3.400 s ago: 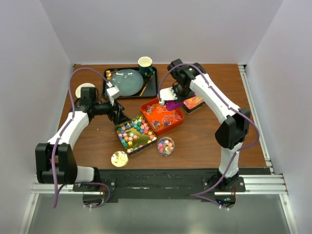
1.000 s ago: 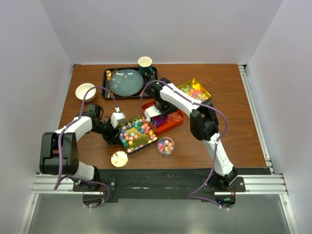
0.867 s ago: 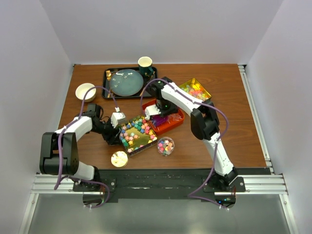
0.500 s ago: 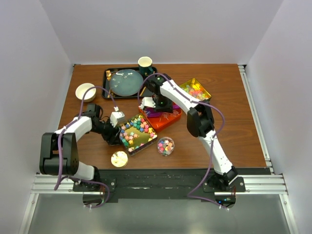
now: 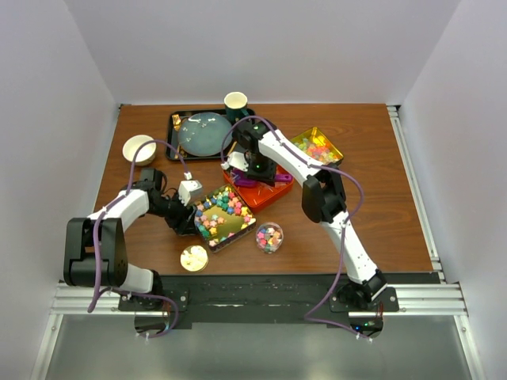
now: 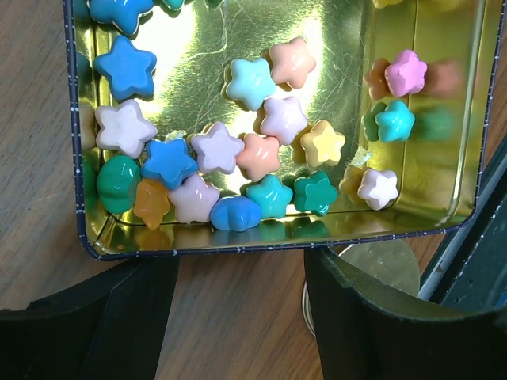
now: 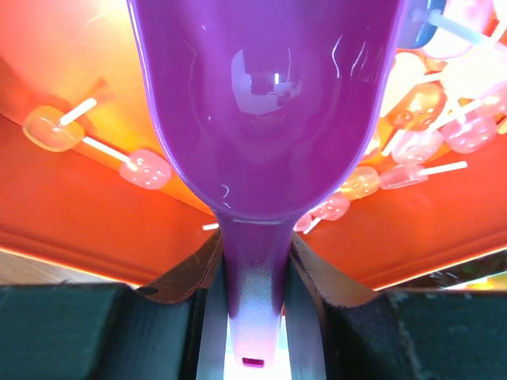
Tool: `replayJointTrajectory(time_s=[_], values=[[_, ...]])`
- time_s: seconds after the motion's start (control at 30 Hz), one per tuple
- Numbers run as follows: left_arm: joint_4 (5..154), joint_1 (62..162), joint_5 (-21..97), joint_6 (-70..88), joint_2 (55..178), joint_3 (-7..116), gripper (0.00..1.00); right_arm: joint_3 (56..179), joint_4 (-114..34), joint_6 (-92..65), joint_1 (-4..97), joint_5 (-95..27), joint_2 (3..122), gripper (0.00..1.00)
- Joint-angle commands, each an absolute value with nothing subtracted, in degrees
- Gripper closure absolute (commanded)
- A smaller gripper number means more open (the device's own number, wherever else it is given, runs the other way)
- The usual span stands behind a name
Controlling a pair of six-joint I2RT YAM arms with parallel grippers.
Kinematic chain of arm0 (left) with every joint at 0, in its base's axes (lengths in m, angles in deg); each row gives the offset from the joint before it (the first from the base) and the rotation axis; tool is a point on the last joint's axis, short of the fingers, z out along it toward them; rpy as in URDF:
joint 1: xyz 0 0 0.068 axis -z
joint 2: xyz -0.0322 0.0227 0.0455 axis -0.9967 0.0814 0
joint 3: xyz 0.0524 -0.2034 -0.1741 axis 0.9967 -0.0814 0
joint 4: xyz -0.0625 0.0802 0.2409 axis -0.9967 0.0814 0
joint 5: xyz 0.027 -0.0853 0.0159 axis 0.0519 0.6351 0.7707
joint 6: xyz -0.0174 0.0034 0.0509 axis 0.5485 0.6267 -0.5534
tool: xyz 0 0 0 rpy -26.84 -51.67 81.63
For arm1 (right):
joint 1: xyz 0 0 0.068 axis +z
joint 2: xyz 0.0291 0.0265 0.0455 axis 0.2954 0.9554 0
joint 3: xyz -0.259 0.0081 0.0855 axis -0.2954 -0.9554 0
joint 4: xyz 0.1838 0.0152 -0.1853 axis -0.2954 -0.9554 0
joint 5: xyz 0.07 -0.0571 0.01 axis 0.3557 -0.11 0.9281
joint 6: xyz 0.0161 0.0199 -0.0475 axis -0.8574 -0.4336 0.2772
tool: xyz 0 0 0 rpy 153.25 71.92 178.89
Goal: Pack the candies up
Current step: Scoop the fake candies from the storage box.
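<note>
While the jar (image 5: 282, 237) at lower centre of the overhead view holds a small heap of candies (image 5: 269, 237), its lid (image 5: 193, 258) lies off to the lower left. The gold tin (image 5: 227, 230), the red tray (image 5: 273, 196) and the far tin (image 5: 304, 139) at upper right all hold plenty more. I judge the packing only partly done, with more scooping and the closing left to do. The left gripper (image 5: 183, 221) sits at the gold tin's left edge. The right gripper (image 5: 252, 168) reaches over the red tray at centre, with the purple scoop (image 5: 274, 180) showing just right of it.

From the left wrist, star-shaped candies in blue, pink, lilac and green crowd the tin's lower half. The left gripper (image 6: 242, 277) is spread wide at the bottom of the frame, with only bare wood between its fingers (image 6: 87, 317). The tin's near wall lies just beyond the tips, right up against them as far as I can tell.

From the right wrist, the right gripper (image 7: 253, 317) is pinched on the scoop's handle at bottom centre. The scoop's bowl fills the upper middle and looks empty. Translucent pink and orange candies lie on the tray floor at left and right of the bowl, close under it. Whether the bowl touches any is hidden.
</note>
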State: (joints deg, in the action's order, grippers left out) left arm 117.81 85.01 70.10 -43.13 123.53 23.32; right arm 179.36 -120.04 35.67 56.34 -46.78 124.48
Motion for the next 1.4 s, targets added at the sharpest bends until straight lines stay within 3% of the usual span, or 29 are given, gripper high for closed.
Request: replayJointTrajectory(time_s=[0.0,0.27,0.57,0.93,1.37], values=[[113.34,85.33,75.59,-42.37,121.51,26.93,0.31,176.72,-119.61,35.03,59.20,-36.96,121.92,1.00],[114.57,85.33,74.28,-42.02,120.63,28.08,0.31,173.73,-115.48,29.06,55.77,-25.80,122.09,1.00],[115.27,85.33,73.05,-41.58,120.10,28.60,0.30,177.41,-112.84,28.70,56.12,-22.45,122.35,1.00],[115.89,85.33,71.90,-41.93,120.37,29.04,0.28,154.58,-95.62,28.88,55.51,-21.05,108.92,1.00],[118.78,85.33,70.06,-43.60,120.55,30.19,0.27,145.96,-85.08,24.93,53.13,-14.73,105.31,1.00]])
